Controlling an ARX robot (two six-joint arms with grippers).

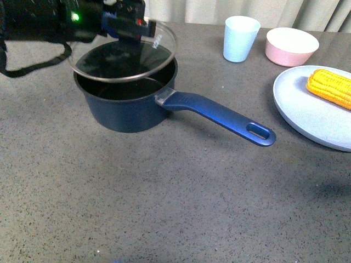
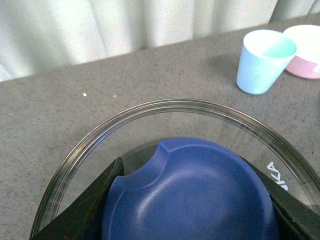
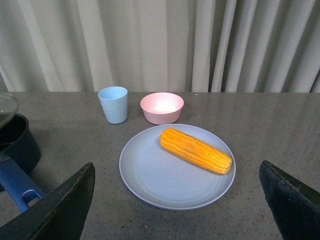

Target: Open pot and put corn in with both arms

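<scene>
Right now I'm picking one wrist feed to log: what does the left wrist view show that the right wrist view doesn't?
Only the left wrist view: the blue knob clamped between the left fingers. Only the right wrist view: the corn cob on a pale blue plate, the pot, the right fingers spread, empty. Both: the pale blue cup, the pink bowl, the glass lid, a sliver in the right.

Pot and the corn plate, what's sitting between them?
Nothing. In the front view, only bare table separates the pot handle's tip from the plate holding the corn.
</scene>
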